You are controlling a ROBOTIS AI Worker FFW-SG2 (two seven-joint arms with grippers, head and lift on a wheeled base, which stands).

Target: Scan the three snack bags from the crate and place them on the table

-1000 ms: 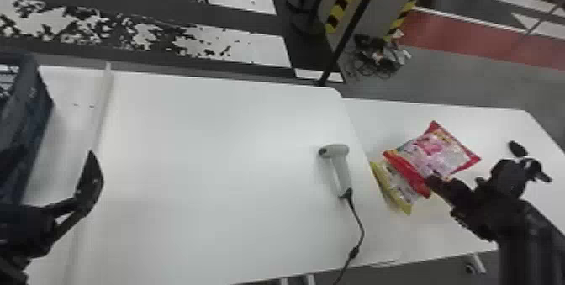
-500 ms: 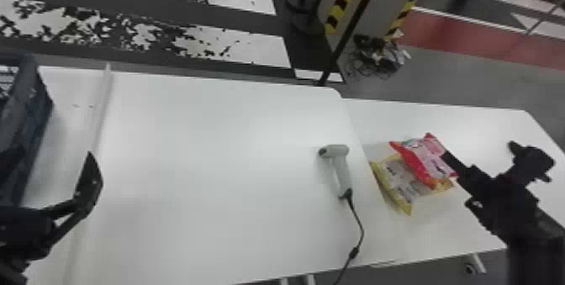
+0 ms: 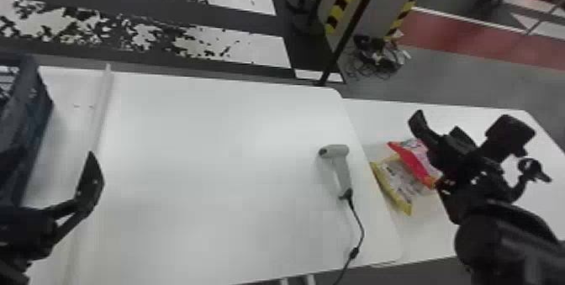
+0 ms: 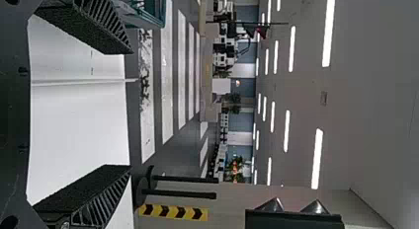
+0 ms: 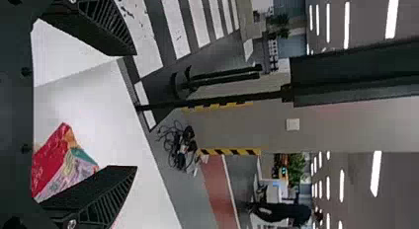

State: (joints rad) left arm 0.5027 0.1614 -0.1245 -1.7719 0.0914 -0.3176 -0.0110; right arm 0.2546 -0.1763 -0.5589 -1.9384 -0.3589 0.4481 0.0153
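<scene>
Head view: red snack bag (image 3: 414,160), overlapping the yellow snack bag (image 3: 397,181), on the white side table (image 3: 496,105) just right of the scanner (image 3: 343,175), with the right gripper (image 3: 428,149), fingers spread, above the red one. White main table (image 3: 210,158), beneath the scanner; well left of it, the left gripper (image 3: 50,154), fingers spread, and farther left, a dark crate (image 3: 35,107). Floor beyond the scanner: white stripes (image 3: 235,48), yellow-and-black tape (image 3: 344,0), tangled cables (image 3: 376,59), red strip (image 3: 454,34).
</scene>
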